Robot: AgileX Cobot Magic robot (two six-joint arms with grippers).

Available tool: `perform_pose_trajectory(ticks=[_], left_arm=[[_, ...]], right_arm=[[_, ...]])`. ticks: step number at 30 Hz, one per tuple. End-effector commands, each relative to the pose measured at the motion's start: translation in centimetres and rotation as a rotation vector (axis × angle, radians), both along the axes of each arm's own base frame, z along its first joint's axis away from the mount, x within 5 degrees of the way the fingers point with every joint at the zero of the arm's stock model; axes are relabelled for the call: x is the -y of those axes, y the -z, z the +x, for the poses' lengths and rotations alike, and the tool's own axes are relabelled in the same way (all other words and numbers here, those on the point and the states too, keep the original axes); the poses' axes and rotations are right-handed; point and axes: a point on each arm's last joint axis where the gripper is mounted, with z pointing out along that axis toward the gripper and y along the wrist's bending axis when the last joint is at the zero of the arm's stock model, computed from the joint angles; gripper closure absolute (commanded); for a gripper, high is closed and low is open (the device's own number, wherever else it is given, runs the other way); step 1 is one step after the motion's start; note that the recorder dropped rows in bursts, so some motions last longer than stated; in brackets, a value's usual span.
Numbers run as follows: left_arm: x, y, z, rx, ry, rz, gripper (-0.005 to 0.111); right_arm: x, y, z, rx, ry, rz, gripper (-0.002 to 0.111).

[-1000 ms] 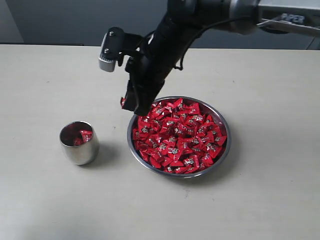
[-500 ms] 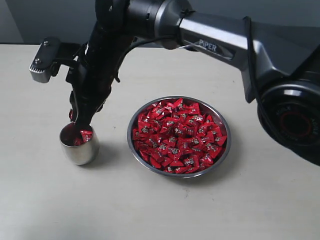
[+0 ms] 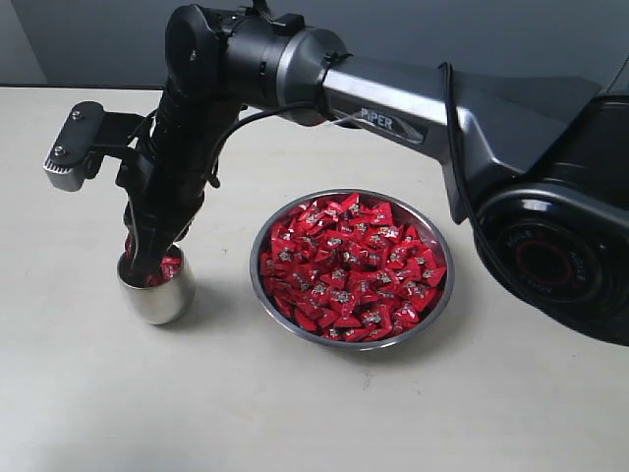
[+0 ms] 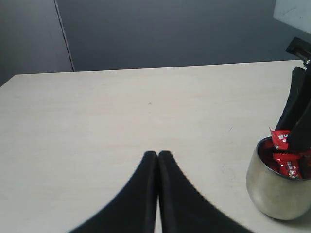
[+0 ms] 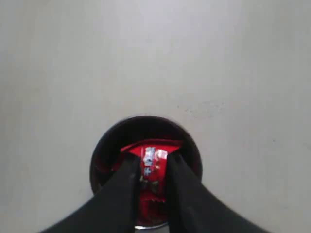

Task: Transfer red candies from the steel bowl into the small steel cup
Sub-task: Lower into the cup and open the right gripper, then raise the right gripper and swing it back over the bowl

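Observation:
The steel bowl [image 3: 450,285] sits right of centre, heaped with red candies [image 3: 349,265]. To its left stands the small steel cup [image 3: 157,297], with a few red candies [image 3: 170,265] inside. My right gripper [image 3: 141,264] reaches across and dips into the cup's mouth. In the right wrist view that gripper [image 5: 151,164] is shut on one red candy [image 5: 153,159], right over the cup [image 5: 193,148]. The left wrist view shows my left gripper [image 4: 158,154] shut and empty above bare table, with the cup [image 4: 274,194] off to one side.
The right arm [image 3: 393,93] stretches from the right edge over the back of the table, above and behind the bowl. A beige tabletop [image 3: 295,413] lies all around, with a dark wall behind it.
The right gripper has swung left from the bowl's far rim to the cup, carrying a red candy, and has sunk into the cup's mouth.

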Motion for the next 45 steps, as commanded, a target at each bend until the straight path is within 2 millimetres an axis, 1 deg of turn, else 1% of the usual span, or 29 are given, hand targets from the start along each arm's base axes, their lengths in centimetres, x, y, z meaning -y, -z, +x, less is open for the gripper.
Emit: perform_pose_trajectory(ticks=[1, 4, 5, 6, 12, 14, 16, 22, 24, 26, 27, 28, 30, 32, 34, 35, 38, 41, 45], left_arm=[[0.0, 0.1, 0.0, 0.003, -0.001, -0.004, 0.106], [0.0, 0.1, 0.0, 0.003, -0.001, -0.004, 0.106], [0.0, 0.1, 0.0, 0.003, -0.001, -0.004, 0.106], [0.0, 0.1, 0.0, 0.003, -0.001, -0.004, 0.106], [0.0, 0.1, 0.0, 0.003, -0.001, -0.004, 0.106], [0.0, 0.1, 0.0, 0.003, -0.001, -0.004, 0.106], [0.0, 0.1, 0.0, 0.003, -0.001, -0.004, 0.106], [0.0, 0.1, 0.0, 0.003, -0.001, -0.004, 0.106], [0.0, 0.1, 0.0, 0.003, -0.001, -0.004, 0.106], [0.0, 0.1, 0.0, 0.003, -0.001, -0.004, 0.106], [0.0, 0.1, 0.0, 0.003, -0.001, -0.004, 0.106], [0.0, 0.1, 0.0, 0.003, -0.001, -0.004, 0.106], [0.0, 0.1, 0.0, 0.003, -0.001, -0.004, 0.106], [0.0, 0.1, 0.0, 0.003, -0.001, -0.004, 0.106], [0.0, 0.1, 0.0, 0.003, -0.001, -0.004, 0.106], [0.0, 0.1, 0.0, 0.003, -0.001, -0.004, 0.106], [0.0, 0.1, 0.0, 0.003, -0.001, -0.004, 0.106], [0.0, 0.1, 0.0, 0.003, -0.001, -0.004, 0.106], [0.0, 0.1, 0.0, 0.003, -0.001, -0.004, 0.106]], right_arm=[[-0.1, -0.2, 0.2, 0.032, 0.003, 0.002, 0.109], [0.1, -0.1, 0.2, 0.036, -0.003, -0.021, 0.108], [0.2, 0.0, 0.2, 0.033, 0.002, -0.025, 0.106], [0.2, 0.0, 0.2, 0.029, 0.007, -0.028, 0.103], [0.2, 0.0, 0.2, 0.021, 0.017, -0.032, 0.075], [0.2, 0.0, 0.2, 0.016, 0.023, -0.032, 0.071], [0.2, 0.0, 0.2, 0.016, 0.023, -0.032, 0.070], [0.3, -0.2, 0.2, 0.001, 0.063, -0.041, 0.070], [0.7, -0.5, 0.4, 0.038, 0.074, -0.070, 0.075], [1.2, -0.8, 0.6, 0.067, 0.066, -0.108, 0.088], [1.3, -1.0, 0.7, 0.075, 0.073, -0.119, 0.101], [1.4, -1.0, 0.7, 0.075, 0.076, -0.125, 0.109], [1.4, -1.0, 0.7, 0.068, 0.093, -0.125, 0.109], [1.2, -1.3, 0.9, 0.061, 0.173, -0.097, 0.109], [1.1, -2.0, 1.3, 0.085, 0.252, -0.067, 0.109], [1.3, -2.7, 1.6, 0.085, 0.297, -0.041, 0.109], [2.1, -5.1, 3.1, 0.079, 0.469, 0.065, 0.109], [3.2, -6.9, 4.1, 0.101, 0.509, 0.127, 0.109], [4.9, -8.0, 5.0, 0.065, 0.577, 0.169, 0.109]])
